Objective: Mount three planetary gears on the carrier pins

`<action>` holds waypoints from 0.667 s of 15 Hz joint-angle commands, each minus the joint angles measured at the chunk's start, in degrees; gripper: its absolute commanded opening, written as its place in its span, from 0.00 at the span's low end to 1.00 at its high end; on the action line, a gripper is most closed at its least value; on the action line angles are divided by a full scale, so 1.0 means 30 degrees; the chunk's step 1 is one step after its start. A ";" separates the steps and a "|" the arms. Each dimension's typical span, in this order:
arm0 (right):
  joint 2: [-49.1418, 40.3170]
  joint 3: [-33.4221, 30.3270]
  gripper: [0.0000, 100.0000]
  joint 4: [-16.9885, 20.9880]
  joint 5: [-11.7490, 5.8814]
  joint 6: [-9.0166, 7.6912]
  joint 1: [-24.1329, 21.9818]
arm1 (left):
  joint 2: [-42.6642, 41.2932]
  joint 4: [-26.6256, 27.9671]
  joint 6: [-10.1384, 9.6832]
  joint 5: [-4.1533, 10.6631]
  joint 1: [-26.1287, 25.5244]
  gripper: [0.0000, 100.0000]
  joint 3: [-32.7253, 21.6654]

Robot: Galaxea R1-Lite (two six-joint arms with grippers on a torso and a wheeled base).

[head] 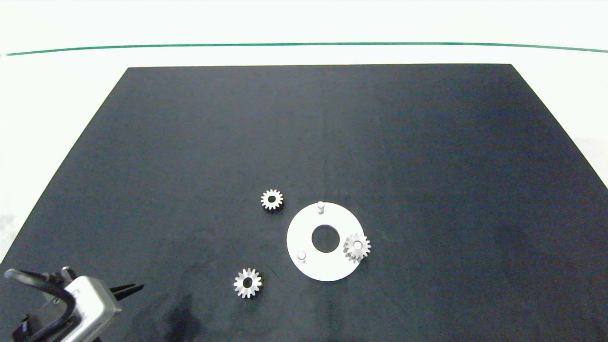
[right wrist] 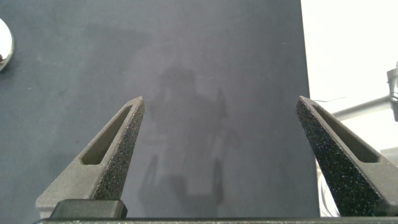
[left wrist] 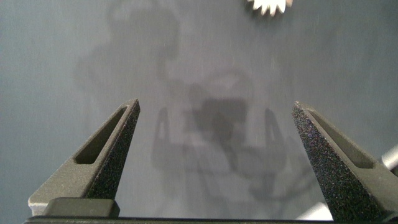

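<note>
A white disc (head: 304, 237) lies on the black mat, front of centre. One planetary gear (head: 357, 246) sits on the carrier pin at the disc's right rim. Two carrier pins stand bare, one at the far rim (head: 320, 207) and one at the near left (head: 301, 256). A second gear (head: 271, 199) lies flat on the mat left of the far pin. A third gear (head: 247, 283) (left wrist: 268, 6) lies near the front, left of the disc. My left gripper (head: 135, 288) (left wrist: 215, 104) is open and empty at the front left corner. My right gripper (right wrist: 219, 99) is open over bare mat, outside the head view.
The black mat (head: 427, 156) covers most of a white table (head: 57, 95). In the right wrist view the mat's edge (right wrist: 303, 74) runs close beside the gripper, with white table beyond. A small shiny rounded object (right wrist: 4, 43) shows at that picture's edge.
</note>
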 commanded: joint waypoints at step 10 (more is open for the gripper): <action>-0.0601 0.0050 1.00 0.0613 -0.0052 -0.0030 -0.0498 | 0.8366 -0.6662 -0.0564 0.2888 -0.4102 1.00 -0.1023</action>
